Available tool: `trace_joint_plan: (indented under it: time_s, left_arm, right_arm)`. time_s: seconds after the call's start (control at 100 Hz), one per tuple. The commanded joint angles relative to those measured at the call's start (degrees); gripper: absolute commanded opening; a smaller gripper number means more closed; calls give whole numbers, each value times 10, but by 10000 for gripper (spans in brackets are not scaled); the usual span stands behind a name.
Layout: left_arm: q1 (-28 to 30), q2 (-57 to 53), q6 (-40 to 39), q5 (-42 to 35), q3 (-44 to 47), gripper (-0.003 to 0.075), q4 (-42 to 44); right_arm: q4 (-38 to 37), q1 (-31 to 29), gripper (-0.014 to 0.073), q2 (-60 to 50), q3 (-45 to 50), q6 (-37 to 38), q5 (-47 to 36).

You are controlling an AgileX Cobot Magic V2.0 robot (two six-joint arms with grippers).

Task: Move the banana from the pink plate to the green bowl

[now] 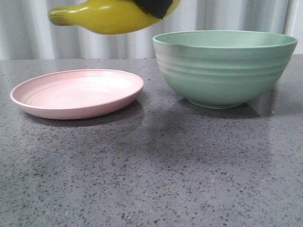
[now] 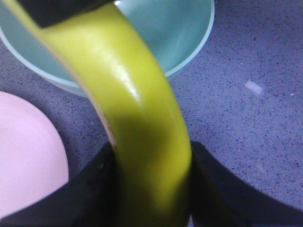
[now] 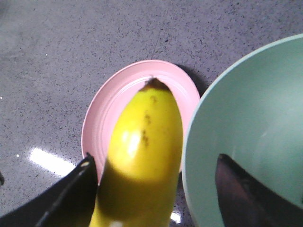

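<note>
The yellow banana [image 1: 109, 16] hangs in the air above the gap between the pink plate [image 1: 75, 92] and the green bowl [image 1: 222, 71], its greenish end over the plate. A black finger [image 1: 151, 7] grips it at the top edge of the front view. My left gripper [image 2: 151, 156] is shut on the banana [image 2: 123, 80], with the bowl [image 2: 170, 33] beyond it. My right gripper [image 3: 155, 161] is open around the banana [image 3: 147, 127]: one finger touches it and the other stands apart over the bowl [image 3: 246, 123]. The plate [image 3: 109, 109] holds nothing.
Plate and bowl stand side by side on a grey speckled countertop [image 1: 151, 179], a narrow gap between them. A pale curtain [image 1: 28, 28] hangs behind the table. The bowl's inside shows nothing in it.
</note>
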Motion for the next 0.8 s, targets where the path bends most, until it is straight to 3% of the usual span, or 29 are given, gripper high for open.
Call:
trace_joint_plan:
  time_s: [0.0,0.16,0.29,0.36,0.45,0.51,0.58,0.79]
  left_arm:
    - [-6,-15,1,-37,-20,-19,-12]
    - [-6,-15,0,-37,-20,-18,-12]
    - [-6,-15,0,-37,-20,-1,-12]
    - [-6,-15,0,-35,-20,73,-12]
    - [-4,-15,0,-34,-20,252,-12]
    - [-4,-15,0,-34,-20,384,-12]
    - [-4,-15,-1,-34,-20,479,-12]
    - [-4,-26,-2,-28,-20,502,-12]
  right_arm:
    - [19,1,442,2,-26,-7,-28]
    - [23,1,389,20,-26,-9,-38]
    - [23,1,174,23,-26,-9,-39]
    - [23,1,48,23,-26,-9,-42]
    - [23,1,-71,23,-26,-9,-42]
    - [23,1,-79,23,-26,-9,-46]
    - [23,-3,-79,23,-26,-9,-59]
    - [21,-64,-79,23,-32,-9,-113]
